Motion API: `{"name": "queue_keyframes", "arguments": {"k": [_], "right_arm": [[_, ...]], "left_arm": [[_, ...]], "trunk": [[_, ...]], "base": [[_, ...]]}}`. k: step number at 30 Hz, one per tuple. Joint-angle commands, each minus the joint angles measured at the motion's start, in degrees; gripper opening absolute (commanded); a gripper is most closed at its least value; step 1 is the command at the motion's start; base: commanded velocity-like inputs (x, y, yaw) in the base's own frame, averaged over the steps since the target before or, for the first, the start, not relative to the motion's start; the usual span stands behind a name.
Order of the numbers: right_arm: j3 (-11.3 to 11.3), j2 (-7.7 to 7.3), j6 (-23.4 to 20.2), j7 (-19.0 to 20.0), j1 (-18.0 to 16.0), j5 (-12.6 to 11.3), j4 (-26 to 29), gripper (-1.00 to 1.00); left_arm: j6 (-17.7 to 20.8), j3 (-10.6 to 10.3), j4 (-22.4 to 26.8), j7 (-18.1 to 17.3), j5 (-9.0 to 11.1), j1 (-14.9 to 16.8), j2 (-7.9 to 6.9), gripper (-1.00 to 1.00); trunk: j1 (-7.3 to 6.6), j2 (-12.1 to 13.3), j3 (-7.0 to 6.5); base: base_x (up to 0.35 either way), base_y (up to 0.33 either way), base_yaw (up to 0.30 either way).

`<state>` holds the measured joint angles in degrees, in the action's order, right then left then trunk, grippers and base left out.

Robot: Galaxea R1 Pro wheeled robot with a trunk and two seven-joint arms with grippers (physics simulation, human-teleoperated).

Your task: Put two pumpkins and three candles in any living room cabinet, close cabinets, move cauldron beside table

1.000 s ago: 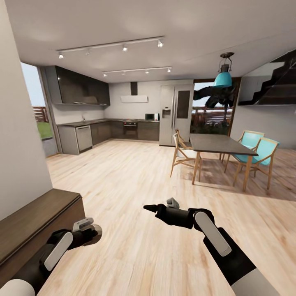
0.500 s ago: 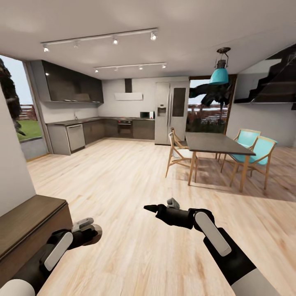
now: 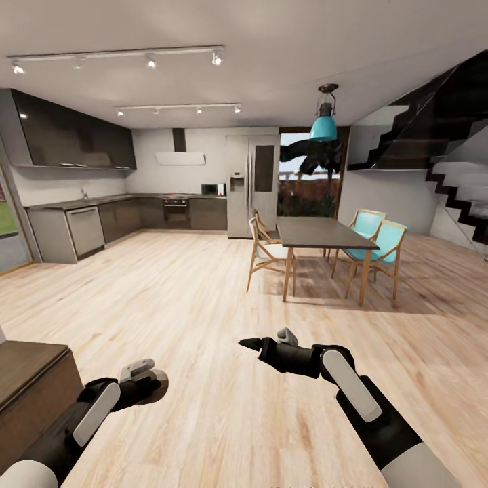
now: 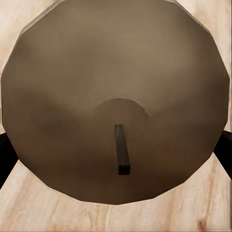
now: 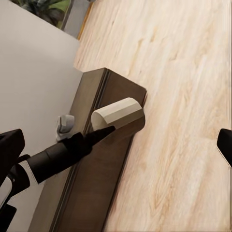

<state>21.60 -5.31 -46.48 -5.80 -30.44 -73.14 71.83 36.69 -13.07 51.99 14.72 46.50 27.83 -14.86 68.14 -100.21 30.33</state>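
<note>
Robot is standing on open wood floor point(image 3: 224, 420), head view looking toward the kitchen and the dining table point(image 3: 318, 234) in the upper middle of the frame. Left gripper point(image 3: 144, 383), lower left of frame, is clamping a candle point(image 5: 118, 113), a cream cylinder. In the left wrist view the candle's wick end is facing the camera, with a dark finger at each side edge. So its long axis is running along the fingers, roughly level and not upright. Right gripper point(image 3: 261, 344) is hovering at lower centre with nothing in it. Its fingers are standing well apart at opposite edges of the right wrist view.

Cabinet point(image 3: 27, 379) is sitting at the far lower left corner of the head frame, only its end and top in sight. It is lying to the left of the left gripper, near but apart. The candle is hanging over floor just off the cabinet's end. Left arm is clearly the nearer one, and it is the one carrying. Cannot tell whether the drawer fronts are shut. Judging by this, the coming move is calling for a further turn right, away from the cabinet.
</note>
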Motion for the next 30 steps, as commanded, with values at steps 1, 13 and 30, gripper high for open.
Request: {"name": "queue_keyframes", "arguments": {"k": [1,13,30], "right_arm": [[0.1,-0.04,0.0,-0.6,-0.1,-0.6,0.0,1.0],[-1.2,0.04,-0.1,-0.1,-0.1,-0.6,-1.0,1.0],[-1.6,0.01,-0.1,-0.4,-0.1,-0.6,-1.7,1.0]], "left_arm": [[0.0,-0.2,0.1,0.6,0.6,0.0,-0.08,-1.0],[0.0,-0.2,0.1,0.6,0.6,0.0,-0.08,-1.0],[0.0,-0.2,0.1,0.6,0.6,0.0,-0.08,-1.0]], "trunk": [[0.0,0.0,0.06],[0.0,0.0,0.01],[0.0,0.0,-0.43]], "base": [[0.0,0.0,-0.291],[0.0,0.0,-0.291],[0.067,0.0,-0.29]]}}
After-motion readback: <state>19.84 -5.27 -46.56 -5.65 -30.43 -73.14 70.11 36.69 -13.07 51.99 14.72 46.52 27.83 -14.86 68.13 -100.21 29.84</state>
